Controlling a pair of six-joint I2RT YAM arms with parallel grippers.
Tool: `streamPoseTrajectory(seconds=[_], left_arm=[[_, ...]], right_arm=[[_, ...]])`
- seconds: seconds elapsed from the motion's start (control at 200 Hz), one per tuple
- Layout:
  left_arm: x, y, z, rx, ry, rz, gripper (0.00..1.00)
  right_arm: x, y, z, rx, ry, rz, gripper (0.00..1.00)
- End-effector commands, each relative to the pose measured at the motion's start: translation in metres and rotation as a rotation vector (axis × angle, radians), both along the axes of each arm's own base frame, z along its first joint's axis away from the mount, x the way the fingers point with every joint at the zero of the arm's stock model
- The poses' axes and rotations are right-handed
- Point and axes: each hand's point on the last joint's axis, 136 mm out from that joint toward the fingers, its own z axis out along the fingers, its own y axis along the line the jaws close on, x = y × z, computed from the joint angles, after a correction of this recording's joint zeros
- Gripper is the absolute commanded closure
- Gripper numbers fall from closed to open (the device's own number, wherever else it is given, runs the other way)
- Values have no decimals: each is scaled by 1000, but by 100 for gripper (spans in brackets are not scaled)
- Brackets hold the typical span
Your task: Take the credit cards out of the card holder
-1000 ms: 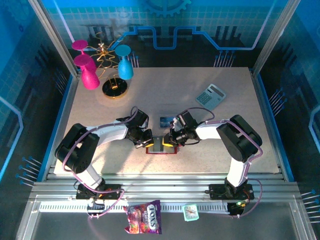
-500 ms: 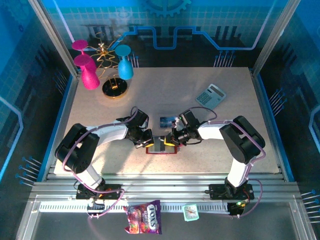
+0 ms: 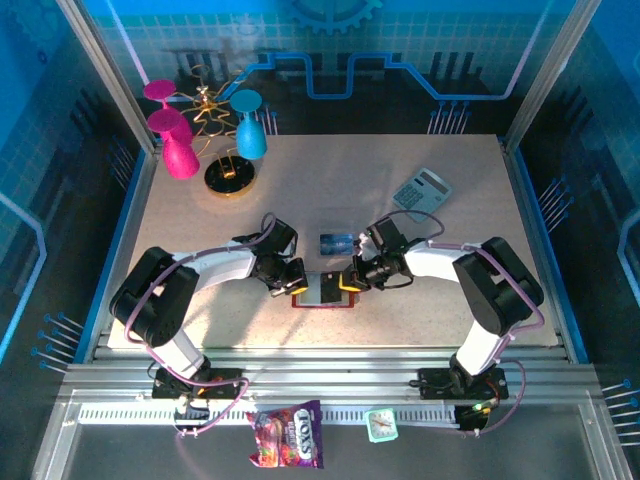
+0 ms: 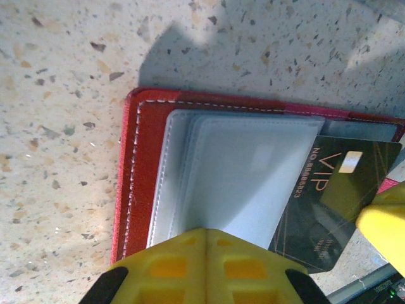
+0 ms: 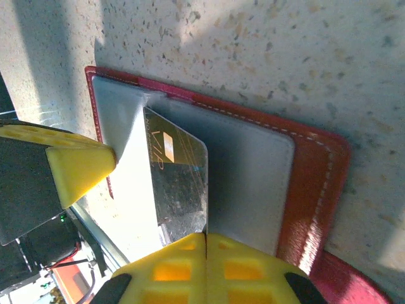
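Left wrist: stitched red card holder [image 4: 136, 171], glossy dark VIP card [image 4: 323, 209] protruding.

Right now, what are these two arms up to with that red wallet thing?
Two robot arms are emptying a red card holder that lies open on the table. The left fingers are closed at the edge of its grey pockets, seemingly pinching them to steady it. The right fingers are closed on a dark card marked VIP, which sticks partway out of a pocket. A blue card lies on the table just beyond the holder.
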Motion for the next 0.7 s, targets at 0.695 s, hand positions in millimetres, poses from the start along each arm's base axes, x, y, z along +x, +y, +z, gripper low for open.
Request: streamPoseTrajectory(seconds=[0.695], left_arm=[[-13, 6, -6, 40, 34, -28, 93]], right_arm=[[4, 12, 18, 36, -15, -4, 85]])
